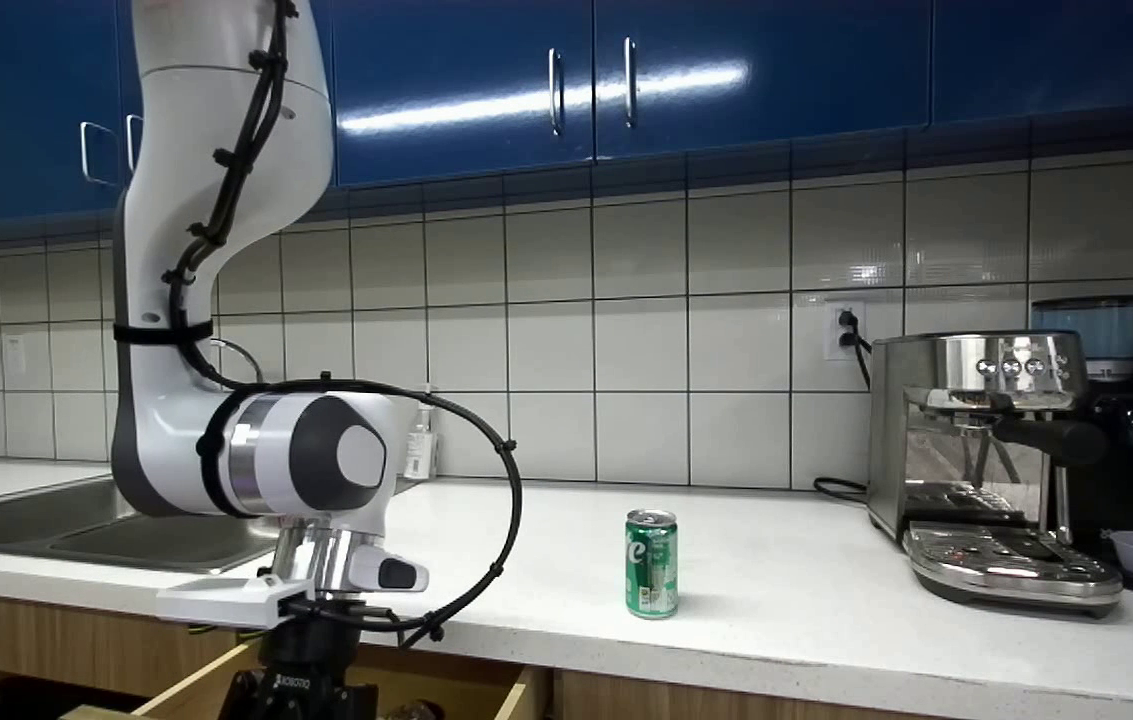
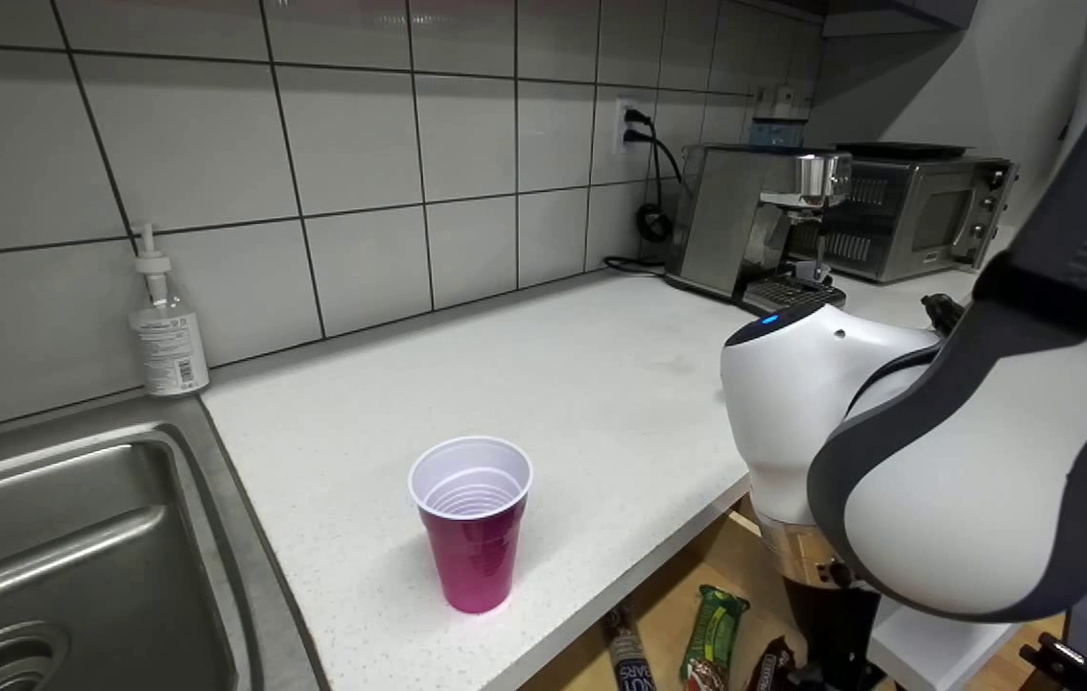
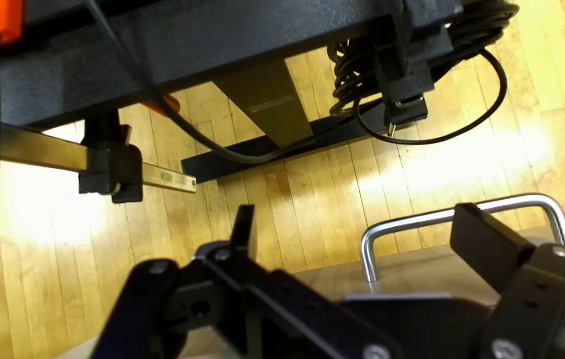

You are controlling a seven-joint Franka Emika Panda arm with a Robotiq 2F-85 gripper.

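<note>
A: Nearest item?
B: Silver bent-bar metal handle, apparently on front of open pale-wood box drawer, below white flat-topped desk; near, and in wrist view partly behind, black jointed two-finger tool; cannot tell whether touching.
A: Tool state?
B: Spread wide; gripping nothing.
A: Handling?
B: Probably stiff, smooth, rather slippery, hardly fragile; best taken mid-bar; likely heavy, with drawer behind.
</note>
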